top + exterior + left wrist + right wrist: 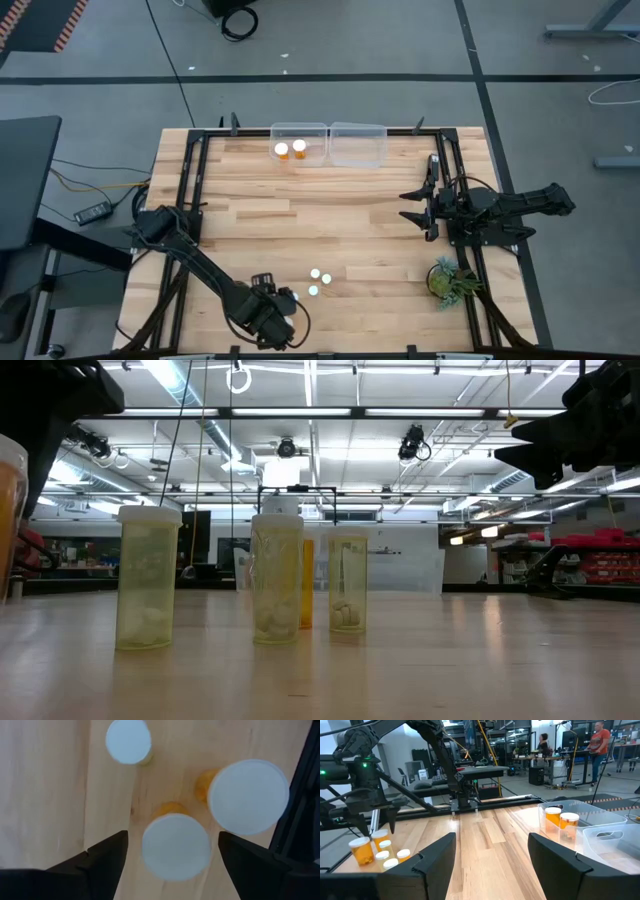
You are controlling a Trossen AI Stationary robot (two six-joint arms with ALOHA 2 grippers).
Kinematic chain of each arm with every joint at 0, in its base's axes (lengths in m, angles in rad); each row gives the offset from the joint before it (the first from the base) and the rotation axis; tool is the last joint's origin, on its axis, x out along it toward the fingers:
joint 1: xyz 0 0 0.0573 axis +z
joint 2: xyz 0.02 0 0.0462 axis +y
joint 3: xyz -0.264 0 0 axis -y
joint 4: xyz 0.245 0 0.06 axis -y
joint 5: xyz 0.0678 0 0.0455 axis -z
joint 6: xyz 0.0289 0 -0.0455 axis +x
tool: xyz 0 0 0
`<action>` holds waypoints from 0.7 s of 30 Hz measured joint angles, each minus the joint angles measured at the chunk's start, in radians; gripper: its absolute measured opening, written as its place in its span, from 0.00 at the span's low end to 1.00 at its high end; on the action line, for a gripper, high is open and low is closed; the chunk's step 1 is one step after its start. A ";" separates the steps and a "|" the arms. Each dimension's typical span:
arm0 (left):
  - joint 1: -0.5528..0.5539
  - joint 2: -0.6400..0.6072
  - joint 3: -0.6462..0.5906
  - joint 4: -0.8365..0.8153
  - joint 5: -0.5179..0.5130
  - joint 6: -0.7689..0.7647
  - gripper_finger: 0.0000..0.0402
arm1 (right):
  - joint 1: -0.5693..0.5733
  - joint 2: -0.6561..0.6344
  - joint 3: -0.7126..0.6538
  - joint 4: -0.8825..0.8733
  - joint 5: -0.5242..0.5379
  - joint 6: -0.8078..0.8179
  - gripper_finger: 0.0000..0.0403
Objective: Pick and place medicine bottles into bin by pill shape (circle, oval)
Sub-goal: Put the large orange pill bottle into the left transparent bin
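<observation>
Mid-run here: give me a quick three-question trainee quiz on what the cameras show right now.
1. True or false: the left clear plastic bin holds two orange bottles with white caps.
2. Which gripper hangs open above the white-capped amber bottle at the near edge? A left gripper B right gripper
3. Fill in: the right clear plastic bin holds ___ bottles.

Key: 1 true; 2 A; 3 no.
</observation>
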 joint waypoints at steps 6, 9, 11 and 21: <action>0.008 0.001 0.000 0.005 0.000 0.003 0.74 | 0.000 0.000 0.000 0.000 0.000 0.000 0.63; 0.010 0.001 0.000 0.006 0.000 0.003 0.72 | 0.000 0.000 0.000 0.000 0.000 0.000 0.63; 0.010 0.001 0.000 0.006 0.000 0.003 0.70 | 0.000 0.000 0.000 0.000 0.000 0.000 0.63; 0.011 0.001 0.001 0.004 0.016 0.043 0.53 | 0.000 0.000 0.000 0.000 0.000 0.000 0.63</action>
